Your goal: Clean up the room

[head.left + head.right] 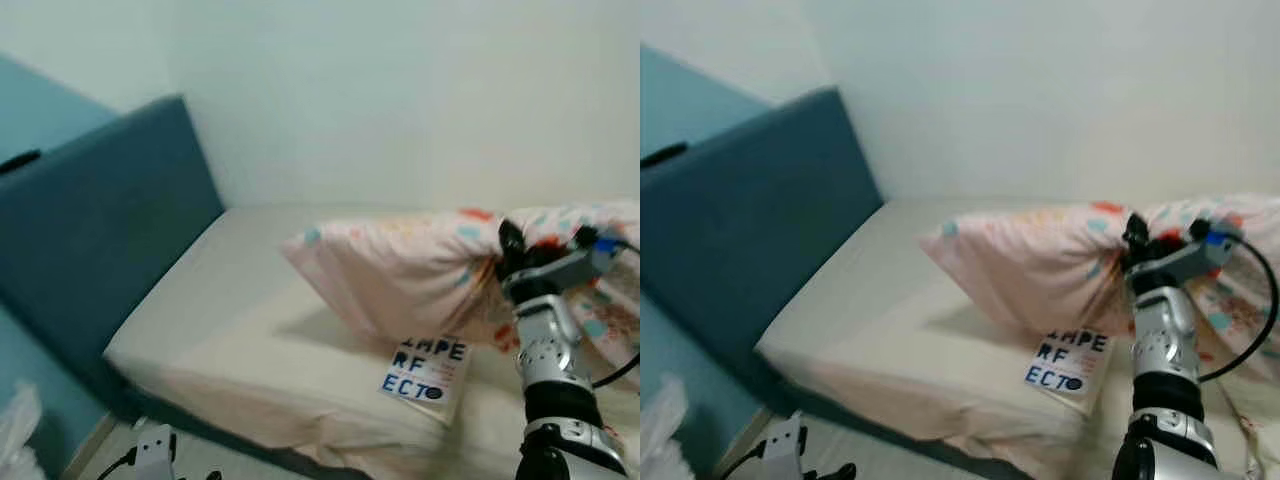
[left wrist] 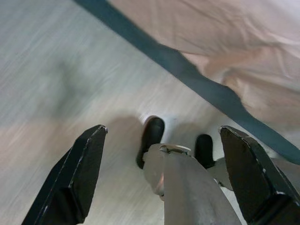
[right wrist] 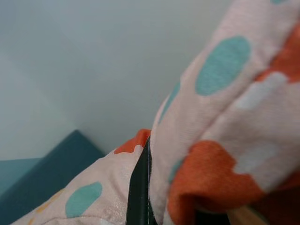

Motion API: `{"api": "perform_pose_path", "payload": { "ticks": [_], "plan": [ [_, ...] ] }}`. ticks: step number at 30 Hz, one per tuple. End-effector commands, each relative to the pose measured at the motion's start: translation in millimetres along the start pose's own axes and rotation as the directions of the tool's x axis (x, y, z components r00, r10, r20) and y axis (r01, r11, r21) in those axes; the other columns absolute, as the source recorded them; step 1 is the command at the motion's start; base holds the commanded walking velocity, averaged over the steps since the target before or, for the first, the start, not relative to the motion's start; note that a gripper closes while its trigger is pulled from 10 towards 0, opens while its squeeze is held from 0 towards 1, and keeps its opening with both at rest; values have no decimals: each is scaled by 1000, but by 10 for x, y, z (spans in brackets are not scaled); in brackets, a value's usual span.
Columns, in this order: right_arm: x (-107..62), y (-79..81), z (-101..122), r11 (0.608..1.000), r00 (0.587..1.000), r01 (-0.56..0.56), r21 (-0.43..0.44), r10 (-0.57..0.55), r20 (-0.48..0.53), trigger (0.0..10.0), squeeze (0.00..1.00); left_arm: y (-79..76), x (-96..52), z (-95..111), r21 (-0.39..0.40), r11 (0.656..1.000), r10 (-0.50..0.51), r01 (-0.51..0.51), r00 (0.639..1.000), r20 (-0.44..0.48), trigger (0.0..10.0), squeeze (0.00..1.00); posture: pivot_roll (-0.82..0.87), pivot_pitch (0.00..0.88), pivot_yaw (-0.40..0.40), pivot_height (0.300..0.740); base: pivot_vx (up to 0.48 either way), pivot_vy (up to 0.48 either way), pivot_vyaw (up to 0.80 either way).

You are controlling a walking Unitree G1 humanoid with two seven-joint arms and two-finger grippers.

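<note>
Pale pink, colour-spotted pillow

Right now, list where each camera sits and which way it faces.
Left eye: head camera, looking down at the bed, pillow and right arm.
Right eye: same scene, shifted sideways; the book appears in both.
Left wrist: faces the floor past open fingers.
Right wrist: against pillow fabric, right gripper pinching it.
</note>
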State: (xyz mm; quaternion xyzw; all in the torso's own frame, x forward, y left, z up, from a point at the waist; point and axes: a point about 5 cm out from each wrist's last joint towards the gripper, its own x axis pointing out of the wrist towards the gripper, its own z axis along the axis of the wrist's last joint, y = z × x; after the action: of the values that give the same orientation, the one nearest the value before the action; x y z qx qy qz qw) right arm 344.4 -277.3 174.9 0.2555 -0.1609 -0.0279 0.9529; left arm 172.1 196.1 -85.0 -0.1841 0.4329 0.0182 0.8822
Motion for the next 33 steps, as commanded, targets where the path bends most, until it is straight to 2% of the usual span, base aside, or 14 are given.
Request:
{"api": "perform_pose_path", "payload": {
  "ticks": [1, 5, 6, 7, 9, 12, 13, 14, 15, 19, 24, 33],
  "plan": [
    [117, 302, 126, 987, 985, -158, -26, 159, 62, 10000, 0, -14, 9, 15, 20, 1000, 2, -2, 1000, -2, 10000, 0, -144, 0, 83, 724, 0, 0, 788],
    [91, 381, -22, 978, 981, -195, -77, 195, -13, 10000, 0, -43, 19, 13, 25, 1000, -3, 3, 1000, -5, 10000, 0, -144, 0, 83, 724, 0, 0, 791],
    [91, 381, -22, 978, 981, -195, -77, 195, -13, 10000, 0, -43, 19, 13, 25, 1000, -3, 3, 1000, -5, 10000, 0, -144, 0, 83, 724, 0, 0, 788],
    [78, 370, -103, 975, 982, -187, -122, 180, -64, 10000, 0, -53, 23, 12, 30, 1000, -7, 7, 1000, -7, 10000, 0, -146, 0, 83, 724, 0, 0, 794],
    [78, 370, -103, 975, 982, -187, -122, 180, -64, 10000, 0, -53, 23, 12, 30, 1000, -7, 7, 1000, -7, 10000, 0, -146, 0, 83, 724, 0, 0, 794],
    [48, 321, -218, 963, 979, -171, -208, 142, -144, 10000, 0, -65, 27, 17, 39, 999, -12, 12, 1000, -9, 10000, 0, -147, 0, 82, 724, 0, 0, 794],
    [48, 321, -218, 963, 979, -171, -208, 142, -144, 10000, 0, -65, 27, 17, 39, 999, -12, 12, 1000, -9, 10000, 0, -147, 0, 82, 724, 0, 0, 794],
    [36, 306, -255, 953, 976, -173, -250, 132, -173, 10000, 0, -70, 30, 29, 42, 999, -14, 15, 1000, -6, 10000, 0, -147, 0, 81, 724, 0, 0, 788],
    [36, 306, -255, 953, 976, -173, -250, 132, -173, 10000, 0, -70, 30, 29, 42, 999, -14, 15, 1000, -6, 10000, 0, -147, 0, 81, 724, 0, 0, 788],
    [-1, 282, -355, 919, 963, -197, -341, 116, -245, 10000, 0, -86, 39, 54, 49, 999, -21, 21, 1000, 0, 10000, 0, -149, 0, 79, 724, 0, 0, 794],
    [-51, 255, -443, 897, 951, -217, -386, 103, -293, 10000, 0, -128, 55, 83, 49, 998, -36, 35, 999, 10, 10000, 0, -148, 0, 78, 724, 0, 0, 793],
    [-67, 173, -419, 881, 954, -194, -432, 67, -292, 10000, 0, -191, 73, 109, 47, 997, -67, 65, 997, 25, 10000, 0, -151, 0, 79, 724, 0, 0, 790]
  ]
}}
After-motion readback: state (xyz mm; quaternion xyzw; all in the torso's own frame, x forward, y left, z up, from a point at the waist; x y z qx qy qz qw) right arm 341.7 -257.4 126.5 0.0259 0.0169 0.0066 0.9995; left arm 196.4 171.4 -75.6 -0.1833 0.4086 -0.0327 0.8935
